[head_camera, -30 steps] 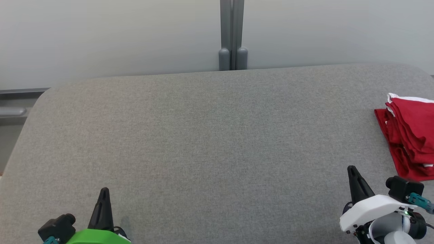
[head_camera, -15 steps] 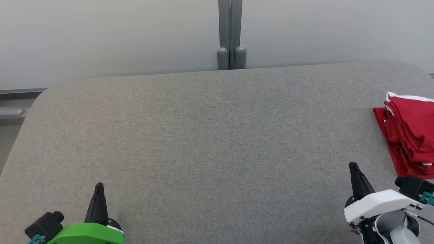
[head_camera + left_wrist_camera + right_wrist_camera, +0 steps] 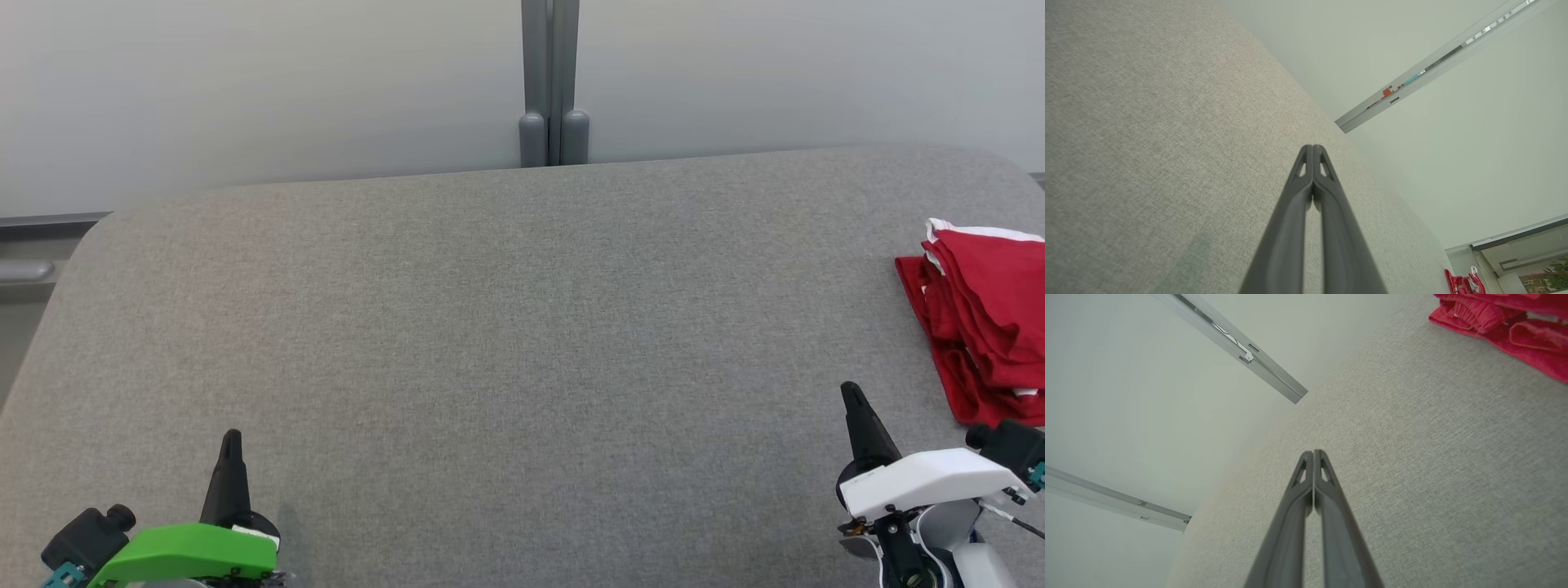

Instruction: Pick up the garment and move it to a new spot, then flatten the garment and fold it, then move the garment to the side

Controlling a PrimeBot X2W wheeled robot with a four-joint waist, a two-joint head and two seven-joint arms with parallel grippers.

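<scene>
Garment (image 3: 984, 318), red with white trim: folded, lying at the right edge of the grey worktop (image 3: 490, 343). Left fingers (image 3: 229, 478): pressed together, empty, near left. Right fingers (image 3: 864, 429): pressed together, empty, near right, apart from the garment.

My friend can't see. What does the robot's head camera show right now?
A folded-up red garment with white trim lies at the right edge of a wide gray table. The robot's left gripper and right gripper, both shut and empty, poke up from the bottom corners. A pale wall stands behind.
</scene>
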